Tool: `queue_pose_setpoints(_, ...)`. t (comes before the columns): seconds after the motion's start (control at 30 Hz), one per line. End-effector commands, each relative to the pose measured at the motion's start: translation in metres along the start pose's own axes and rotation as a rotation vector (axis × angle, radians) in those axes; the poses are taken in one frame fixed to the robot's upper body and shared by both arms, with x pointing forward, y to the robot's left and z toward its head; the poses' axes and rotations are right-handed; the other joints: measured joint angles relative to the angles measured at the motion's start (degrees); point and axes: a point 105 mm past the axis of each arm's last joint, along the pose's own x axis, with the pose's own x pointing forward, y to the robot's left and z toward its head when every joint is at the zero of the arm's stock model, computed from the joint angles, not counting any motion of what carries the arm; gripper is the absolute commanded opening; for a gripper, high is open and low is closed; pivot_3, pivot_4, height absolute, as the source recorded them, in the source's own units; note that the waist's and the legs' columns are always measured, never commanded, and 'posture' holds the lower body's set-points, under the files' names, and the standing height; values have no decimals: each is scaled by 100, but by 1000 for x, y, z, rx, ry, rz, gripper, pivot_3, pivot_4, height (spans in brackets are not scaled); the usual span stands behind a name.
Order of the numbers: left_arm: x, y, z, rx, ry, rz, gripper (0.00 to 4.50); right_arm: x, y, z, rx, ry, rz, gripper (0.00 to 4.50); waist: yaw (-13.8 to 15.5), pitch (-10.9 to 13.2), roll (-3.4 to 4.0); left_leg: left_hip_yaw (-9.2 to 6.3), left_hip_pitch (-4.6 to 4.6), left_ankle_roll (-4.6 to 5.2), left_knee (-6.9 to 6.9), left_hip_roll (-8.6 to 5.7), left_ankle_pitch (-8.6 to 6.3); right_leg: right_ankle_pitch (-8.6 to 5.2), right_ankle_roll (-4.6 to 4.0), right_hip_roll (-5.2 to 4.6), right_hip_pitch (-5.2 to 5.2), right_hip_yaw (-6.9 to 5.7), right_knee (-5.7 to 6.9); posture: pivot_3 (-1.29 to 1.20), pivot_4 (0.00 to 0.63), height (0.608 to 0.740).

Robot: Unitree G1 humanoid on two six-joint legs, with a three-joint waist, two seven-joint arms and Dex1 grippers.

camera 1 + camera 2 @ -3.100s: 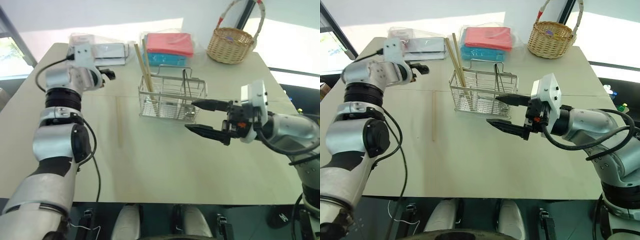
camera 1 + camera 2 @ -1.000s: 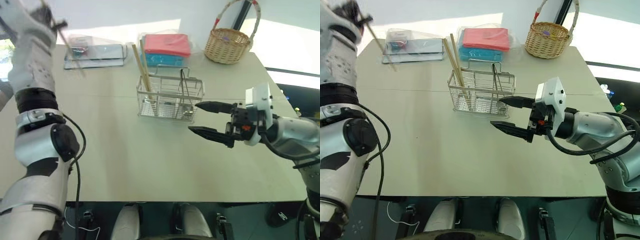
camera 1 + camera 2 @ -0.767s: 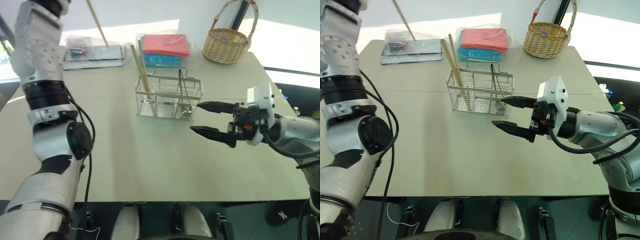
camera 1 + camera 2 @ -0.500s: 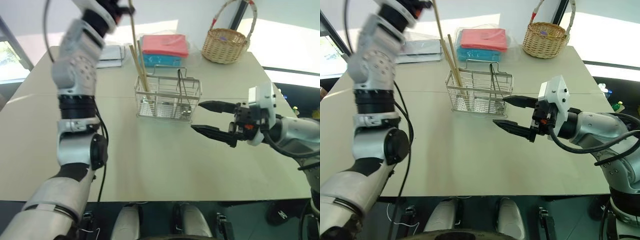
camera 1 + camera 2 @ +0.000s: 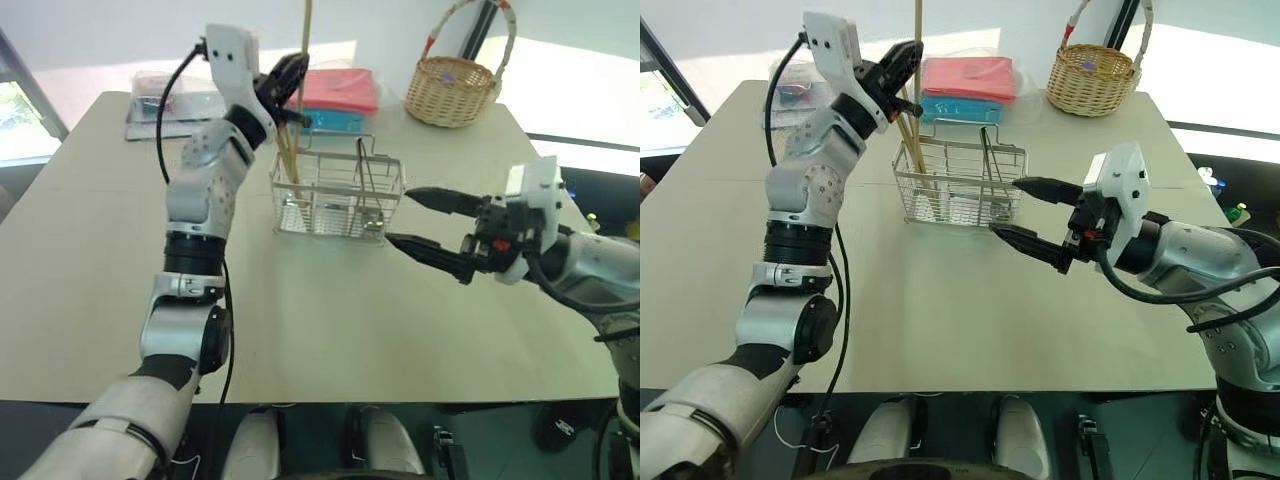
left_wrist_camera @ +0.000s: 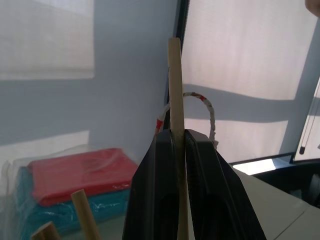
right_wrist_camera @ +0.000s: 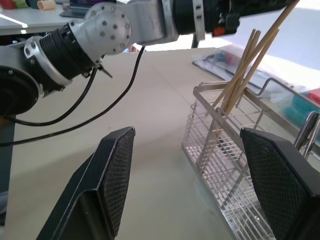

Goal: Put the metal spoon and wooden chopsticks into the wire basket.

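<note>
Two grippers work over a pale table (image 5: 300, 330).

Nearest: right gripper (image 5: 425, 222), black fingers spread wide and holding nothing, pointing level toward the wire basket (image 5: 335, 195) from just beside its right end.

Wire basket: rectangular, silver wire mesh, several compartments, thin loop handle; it stands upright in the middle of the table.

- Left compartment: three wooden chopsticks (image 5: 286, 160), plain light tan, thin and straight. Lower ends inside the basket, long axes leaning up and away toward the far left.
- Right compartment: metal spoon (image 5: 367, 190), slim dark handle, standing nearly upright with the handle sticking above the rim. Bowl not clearly seen through the mesh.

Above the basket's left end: left gripper (image 5: 902, 62), fingers pressed together on a fourth chopstick (image 5: 918, 25). Same tan wood; long axis close to vertical, upper end running out of view, lower end near the leaning three.

Behind the basket: red and blue cloths in clear wrap (image 5: 335, 92).

Far left: clear packet (image 5: 165, 95).

Far right corner: round wicker basket (image 5: 455, 90) with a tall arched handle.
</note>
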Motion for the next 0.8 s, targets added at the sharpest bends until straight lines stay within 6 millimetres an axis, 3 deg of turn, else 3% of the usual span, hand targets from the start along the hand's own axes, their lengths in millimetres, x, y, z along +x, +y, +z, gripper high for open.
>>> queue_pose_setpoints(0.03,2,-5,12,24,-33,-20,825,0,-3,7,-41,-31,-21,3493,6,0,1,0,-2,0,1,0,0,0,0,0,-1,0,0,0,150,703)
queue_pose_setpoints(0.1,1,-5,14,19,-36,-22,1555,0,-4,6,-41,-33,-23,3493,7,0,0,-1,-3,1,3,0,-1,0,0,0,0,0,0,0,150,703)
queue_pose_setpoints(0.27,0,-3,25,0,-67,-11,4093,4,-6,5,-41,-42,-26,3493,0,1,1,-1,-3,4,5,0,-2,0,0,0,0,0,0,0,150,703)
queue_pose_setpoints(0.3,-1,-3,27,-3,-72,-9,4427,5,-7,5,-42,-43,-25,3493,0,1,1,-2,-3,4,5,0,-2,0,0,0,0,0,1,0,150,703)
queue_pose_setpoints(0.47,-4,2,44,3,-102,16,4427,7,-9,4,-45,-44,-8,3493,-4,1,2,-2,-2,4,5,0,-2,0,0,0,1,0,1,0,150,703)
queue_pose_setpoints(0.6,-22,23,90,57,-113,29,4427,8,-16,5,-60,-32,14,3493,-27,5,7,-2,-2,4,5,2,-2,0,0,3,-3,0,3,0,150,703)
queue_pose_setpoints(0.7,-52,39,117,190,-28,-22,4427,6,-21,8,-72,-23,27,3493,-44,11,20,-3,-5,3,5,3,-2,0,0,6,-6,0,3,0,150,703)
queue_pose_setpoints(0.8,-91,36,121,340,148,-177,4427,2,-31,6,-82,-4,20,3493,-87,12,28,2,-2,3,-2,4,-2,-1,-1,7,-9,3,4,0,150,703)
